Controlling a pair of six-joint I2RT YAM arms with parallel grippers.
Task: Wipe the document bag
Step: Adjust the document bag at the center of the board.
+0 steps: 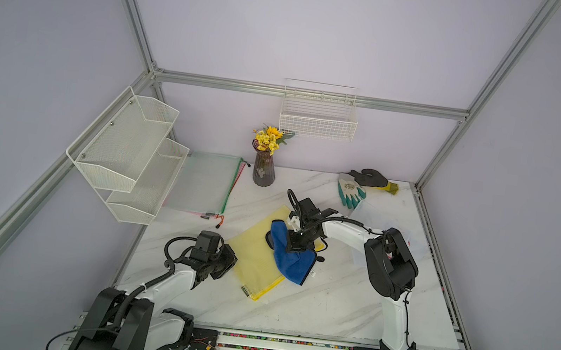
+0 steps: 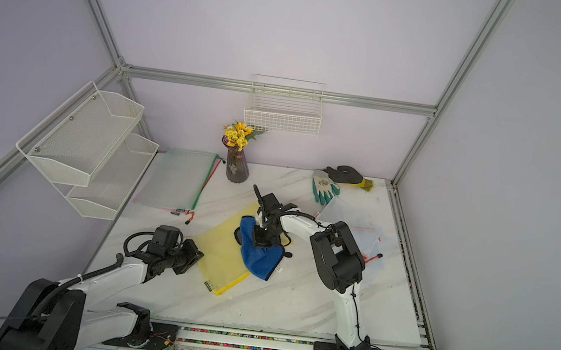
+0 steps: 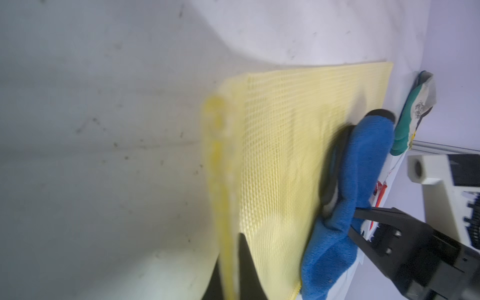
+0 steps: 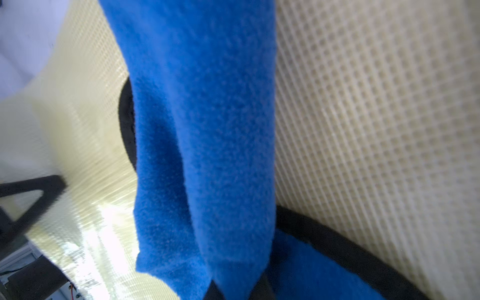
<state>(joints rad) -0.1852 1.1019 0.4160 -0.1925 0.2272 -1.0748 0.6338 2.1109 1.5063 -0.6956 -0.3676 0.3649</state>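
1. Lilac walls [image 1: 308, 39] w/ alu frame [image 1: 311, 95]. A white marble tabletop [image 1: 328, 300] shows in both top views.
2. Vase [image 1: 264, 172] w/ yellow flowers stands at the back of the tabletop by the wall.
3. Doc bag [image 1: 253, 257] is yellow mesh. It lies flat on the tabletop in front of the vase, a bit to the vase's right, set diagonally.
4. L end effector [image 1: 232, 264] is front-left of the vase, pressed together on the doc bag's edge. In the left wrist view the yellow edge runs between its dark fingers [image 3: 245, 259].
5. R end effector [image 1: 293, 247] points down over the doc bag's middle, in front of the vase, pinching a blue cloth [image 1: 291, 265]. In the right wrist view the cloth fills the middle of the frame, w/ bag mesh behind it.
6. The cloth sits bunched on the doc bag. Its end farthest from the vase spills off the bag onto the tabletop.
7. A dark oval [image 1: 268, 239] shows at the cloth's edge, on the bag. Can't tell what it is.
8. Other items:
   - Green-zip bag [image 1: 204, 184] lies flat just left of the vase.
   - 2 gloves [image 1: 358, 190] lie right of the vase by the back wall, touching.
   - Clear pouch [image 2: 350, 218] is front-right of the vase, partly under the R arm.
   - Wire basket [image 1: 317, 118] hangs on the wall above-right of the vase.
   - Mesh rack [image 1: 127, 152] hangs on the side wall left of the vase.
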